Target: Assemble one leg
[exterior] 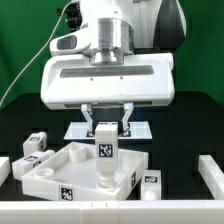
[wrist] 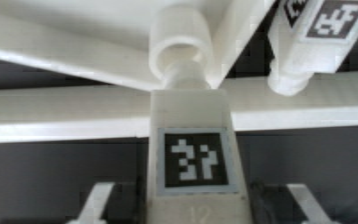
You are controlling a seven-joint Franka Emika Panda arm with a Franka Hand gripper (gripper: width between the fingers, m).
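The gripper point(exterior: 106, 126) is closed on one upright leg point(exterior: 104, 148) on the panel point(exterior: 60, 160). The wrist view shows the leg between both fingers point(wrist: 98, 200). Three spare legs point(exterior: 150, 183) lie off the panel's edges.

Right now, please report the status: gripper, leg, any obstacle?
Gripper closed on the leg. Leg upright on the white panel. Nothing seen in the way; spare legs lie off to the sides.

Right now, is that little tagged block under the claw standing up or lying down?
Upright: the leg stands on end on the panel, its long side vertical, in the closed gripper.
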